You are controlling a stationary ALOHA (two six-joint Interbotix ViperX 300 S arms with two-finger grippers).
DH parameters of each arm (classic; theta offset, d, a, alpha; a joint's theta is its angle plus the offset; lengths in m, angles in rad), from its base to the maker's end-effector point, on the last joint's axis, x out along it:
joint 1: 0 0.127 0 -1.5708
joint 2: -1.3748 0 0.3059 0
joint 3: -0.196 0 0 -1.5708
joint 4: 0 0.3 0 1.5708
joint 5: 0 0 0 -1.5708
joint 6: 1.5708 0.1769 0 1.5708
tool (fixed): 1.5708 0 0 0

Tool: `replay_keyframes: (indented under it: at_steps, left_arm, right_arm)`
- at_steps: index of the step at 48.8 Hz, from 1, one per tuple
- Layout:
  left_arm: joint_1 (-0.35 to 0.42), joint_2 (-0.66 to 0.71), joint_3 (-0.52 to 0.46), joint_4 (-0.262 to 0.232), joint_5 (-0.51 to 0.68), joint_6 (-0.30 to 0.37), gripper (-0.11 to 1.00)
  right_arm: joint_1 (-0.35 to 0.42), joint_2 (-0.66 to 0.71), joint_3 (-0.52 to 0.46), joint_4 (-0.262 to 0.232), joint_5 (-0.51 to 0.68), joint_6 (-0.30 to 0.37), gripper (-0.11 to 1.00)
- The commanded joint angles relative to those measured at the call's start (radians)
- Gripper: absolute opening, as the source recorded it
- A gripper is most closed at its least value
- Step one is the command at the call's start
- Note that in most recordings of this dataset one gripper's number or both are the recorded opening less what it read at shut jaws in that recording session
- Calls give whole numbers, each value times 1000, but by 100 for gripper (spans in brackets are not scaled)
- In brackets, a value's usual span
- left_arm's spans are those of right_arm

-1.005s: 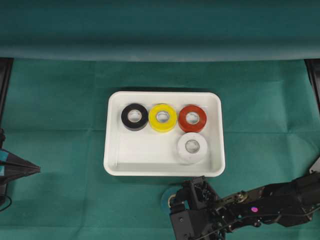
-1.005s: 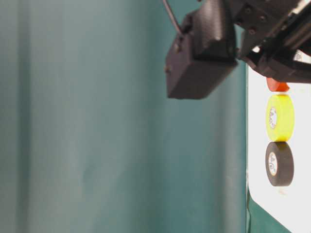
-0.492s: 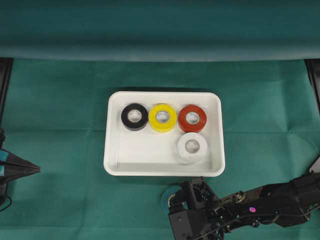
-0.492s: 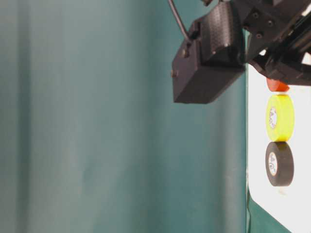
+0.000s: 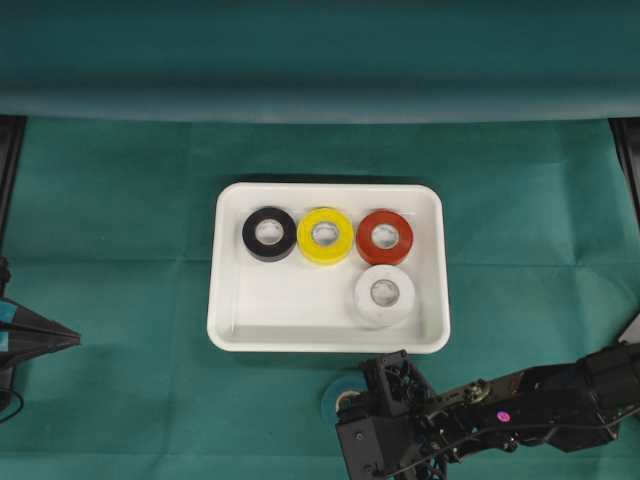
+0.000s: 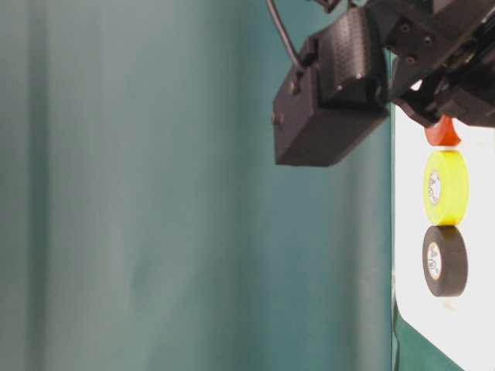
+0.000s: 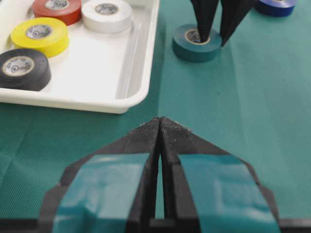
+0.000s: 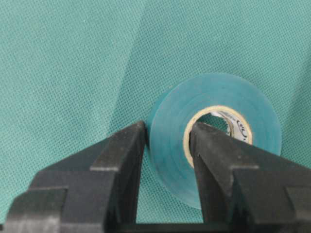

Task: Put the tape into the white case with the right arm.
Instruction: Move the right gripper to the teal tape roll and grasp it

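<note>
The right hand (image 8: pixel 167 145) is gripping the teal tape (image 8: pixel 214 136), one finger inside its core, one outside. The white case (image 5: pixel 228 330) is lying just beyond it. The left hand (image 7: pixel 160 127) is closed, holding nothing.

Right arm's fingers (image 7: pixel 208 22) pinch teal tape (image 7: pixel 196 42) beside white case (image 7: pixel 138 73).

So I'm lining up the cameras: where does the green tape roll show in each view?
Overhead: green tape roll, bottom centre, below the white case.
Table-level: not visible.
Left wrist: top centre, right of the case.
Right wrist: centre right.
Shared landmark: the right gripper clamping it.
</note>
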Motion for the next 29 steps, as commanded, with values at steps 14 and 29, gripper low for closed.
replay_keyframes:
  at_steps: [14, 29]
  left_arm:
    - [2, 11, -12, -2, -11, 0, 0]
    - [2, 9, -12, -2, -11, 0, 0]
  right_arm:
    - [-2, -46, -15, -2, 3, 0, 1]
    - [18, -156, -37, -2, 137, 0, 1]
